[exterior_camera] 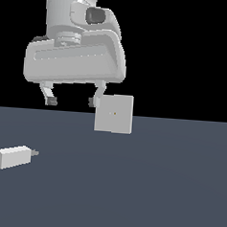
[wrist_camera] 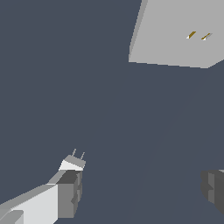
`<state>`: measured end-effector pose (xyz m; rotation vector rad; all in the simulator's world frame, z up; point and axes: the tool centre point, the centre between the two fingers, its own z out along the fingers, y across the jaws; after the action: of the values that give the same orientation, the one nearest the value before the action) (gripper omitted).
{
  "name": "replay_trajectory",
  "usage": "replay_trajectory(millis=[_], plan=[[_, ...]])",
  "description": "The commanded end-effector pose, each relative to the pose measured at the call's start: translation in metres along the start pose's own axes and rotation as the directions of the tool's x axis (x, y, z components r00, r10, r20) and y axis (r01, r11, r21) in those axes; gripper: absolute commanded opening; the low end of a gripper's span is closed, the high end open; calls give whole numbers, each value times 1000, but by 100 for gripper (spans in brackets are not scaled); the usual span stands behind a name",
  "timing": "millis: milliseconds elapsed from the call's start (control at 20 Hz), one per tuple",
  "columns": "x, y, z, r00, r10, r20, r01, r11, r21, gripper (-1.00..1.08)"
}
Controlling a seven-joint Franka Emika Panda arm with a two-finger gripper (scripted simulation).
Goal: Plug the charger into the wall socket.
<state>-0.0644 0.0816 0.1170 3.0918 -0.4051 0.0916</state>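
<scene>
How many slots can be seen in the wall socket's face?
2. Both sit side by side near the centre of the wall socket, as yellowish marks in the wrist view; the exterior view shows only two tiny dots there.

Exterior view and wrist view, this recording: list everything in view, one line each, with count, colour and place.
charger: one, off-white block with two short grey prongs, lying on the floor at the exterior view's left, prongs toward the socket side, apart from the fingers.
wall socket: one, light-grey square plate, upright near the middle; two small yellowish slots show in the wrist view.
floor: one, dark blue-grey, flat.
gripper: one, white body with dark-tipped fingers, spread open above the floor, holding nothing.
</scene>
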Motion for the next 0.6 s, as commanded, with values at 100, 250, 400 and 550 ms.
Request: replay_trajectory(millis=[100, 250, 400, 550], plan=[[-10, -12, 7, 998, 60, -28, -61, 998, -4, 100], [-16, -19, 11, 994, 98, -45, -98, 995, -6, 100], [-21, -27, 16, 989, 134, -62, -134, 991, -7, 100], [-25, -34, 21, 983, 168, -79, -170, 985, -9, 100]])
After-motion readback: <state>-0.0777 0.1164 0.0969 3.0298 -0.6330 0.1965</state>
